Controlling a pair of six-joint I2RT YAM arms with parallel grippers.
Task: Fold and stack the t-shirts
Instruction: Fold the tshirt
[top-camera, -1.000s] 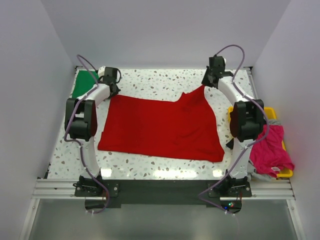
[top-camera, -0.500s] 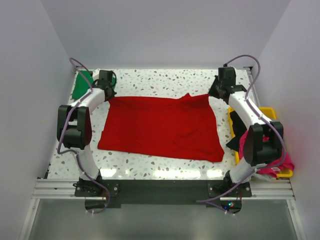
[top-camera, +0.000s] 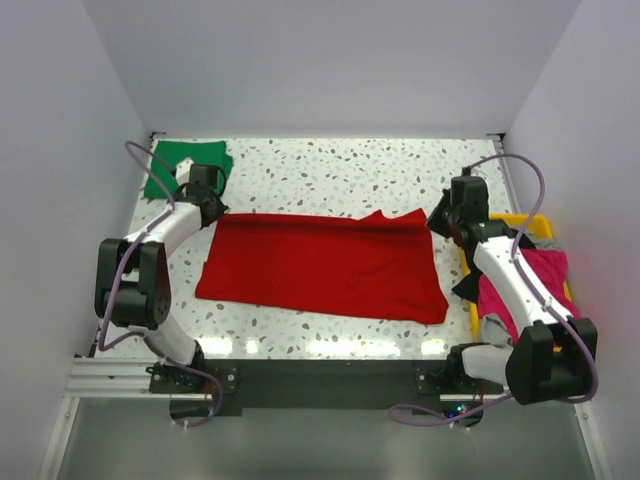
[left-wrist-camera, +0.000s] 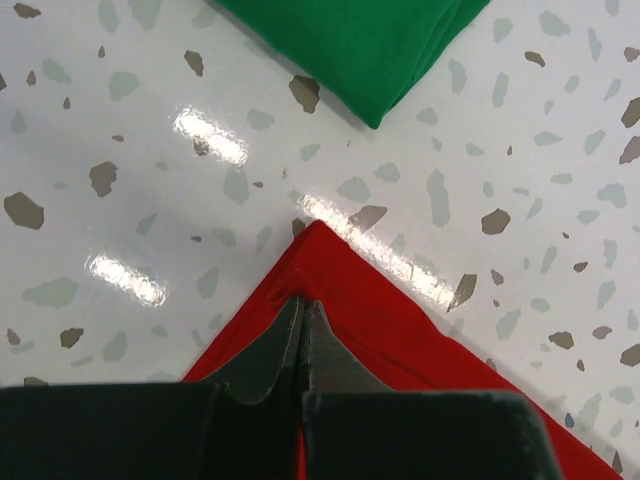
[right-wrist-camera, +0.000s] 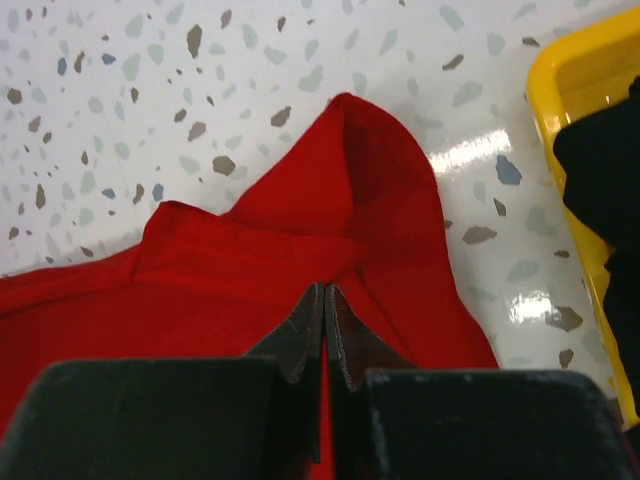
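The red t-shirt (top-camera: 320, 265) lies across the middle of the table, its far edge folded toward the near side. My left gripper (top-camera: 212, 207) is shut on its far left corner (left-wrist-camera: 318, 262). My right gripper (top-camera: 436, 216) is shut on its far right corner (right-wrist-camera: 345, 215). Both sets of jaws are pressed together with red cloth between them. The green t-shirt (top-camera: 185, 160), folded, lies at the far left corner of the table; it also shows in the left wrist view (left-wrist-camera: 370, 45).
A yellow tray (top-camera: 512, 222) at the right edge holds magenta (top-camera: 545, 290), black and grey garments; its rim shows in the right wrist view (right-wrist-camera: 575, 120). White walls enclose the table on three sides.
Both grippers have pulled the shirt's far edge toward the near side, folding it over. The raised right corner is still up. The green shirt is now uncovered by the left arm.
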